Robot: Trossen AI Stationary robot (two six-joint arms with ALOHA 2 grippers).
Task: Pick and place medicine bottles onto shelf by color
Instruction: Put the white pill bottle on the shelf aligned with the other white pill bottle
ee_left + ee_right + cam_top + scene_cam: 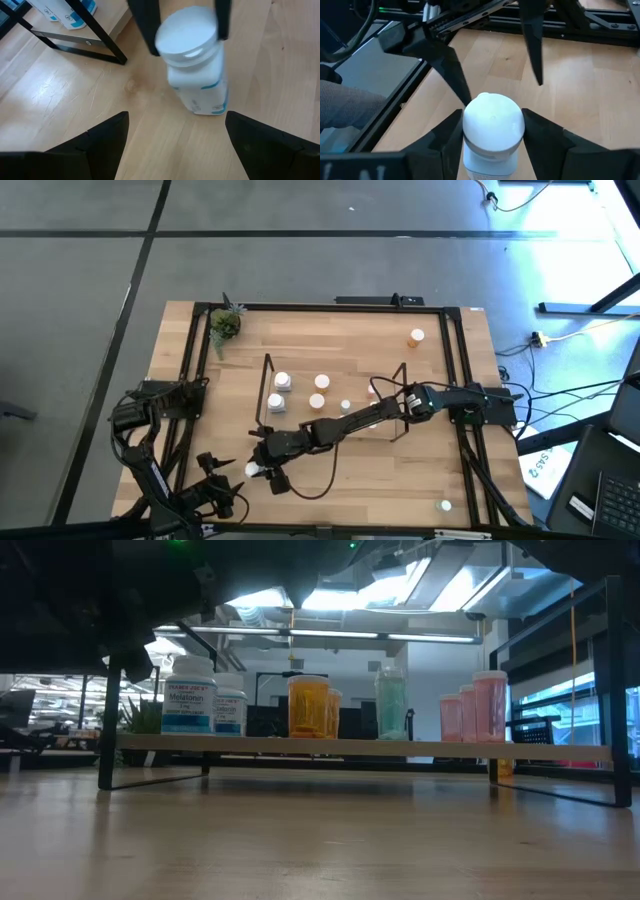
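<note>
White bottle [492,131] pinched between right gripper [492,135] fingers (upright).

Near bottle [196,70]: white body, white cap, teal label print. Shelf [350,748]: black wire, light wood surface.

**Occluded, cropped and unresolved regions**

In the high view the right arm covers the front right portion of the shelf [300,395], and the white bottle [256,470] near the front tabletop edge shows only as a small patch beside the right gripper [266,472]. In the right wrist view the bottle body runs off the picture edge; only its cap [493,121] is complete. In the left wrist view the bottle label is blurred and unreadable. In the low view, dark out-of-focus arm parts fill the upper left corner.
</note>
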